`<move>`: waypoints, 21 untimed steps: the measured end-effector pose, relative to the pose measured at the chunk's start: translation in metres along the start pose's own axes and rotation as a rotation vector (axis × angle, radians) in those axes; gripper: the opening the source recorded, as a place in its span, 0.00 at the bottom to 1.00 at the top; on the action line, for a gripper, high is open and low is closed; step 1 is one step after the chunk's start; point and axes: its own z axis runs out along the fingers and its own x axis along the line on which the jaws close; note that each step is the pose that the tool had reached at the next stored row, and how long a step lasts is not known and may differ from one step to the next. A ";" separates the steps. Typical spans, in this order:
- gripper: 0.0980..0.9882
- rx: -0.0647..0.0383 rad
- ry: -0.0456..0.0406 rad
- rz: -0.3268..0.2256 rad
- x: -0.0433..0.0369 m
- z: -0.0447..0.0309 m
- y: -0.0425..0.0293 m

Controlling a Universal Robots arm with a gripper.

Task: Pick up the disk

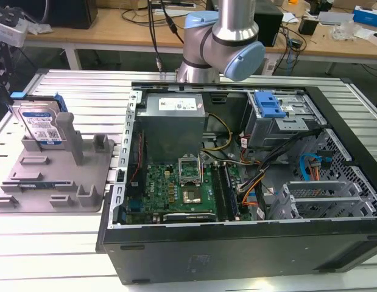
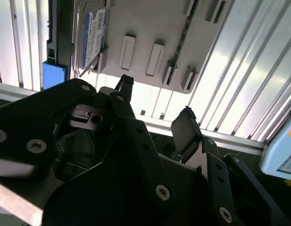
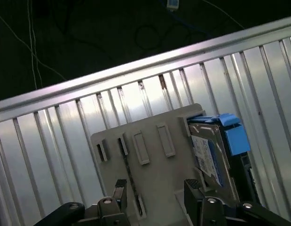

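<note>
End effector (image 3: 155,187) spread apart; disk (image 1: 42,125) upright, silver, blue-framed, labelled.

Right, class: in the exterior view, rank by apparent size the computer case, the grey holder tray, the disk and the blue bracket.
1. computer case, by far the largest
2. grey holder tray
3. disk, standing upright in the tray
4. blue bracket, smaller than the disk, though these two are the closest in size

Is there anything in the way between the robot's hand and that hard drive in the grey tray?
Nothing visible does. In the first wrist view the open hand hangs over the grey holder tray, with only air between it and the disk. The disk stands on edge with a tray post close beside it.
</note>
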 end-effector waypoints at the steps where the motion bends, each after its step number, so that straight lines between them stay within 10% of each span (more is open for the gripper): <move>1: 0.56 0.000 0.0009 -0.025 0.0000 0.0001 0.0000; 14: 0.56 -0.001 0.0103 -0.300 0.0000 0.0015 -0.0001; 21: 0.56 -0.001 0.0107 -0.308 0.0000 0.0015 -0.0003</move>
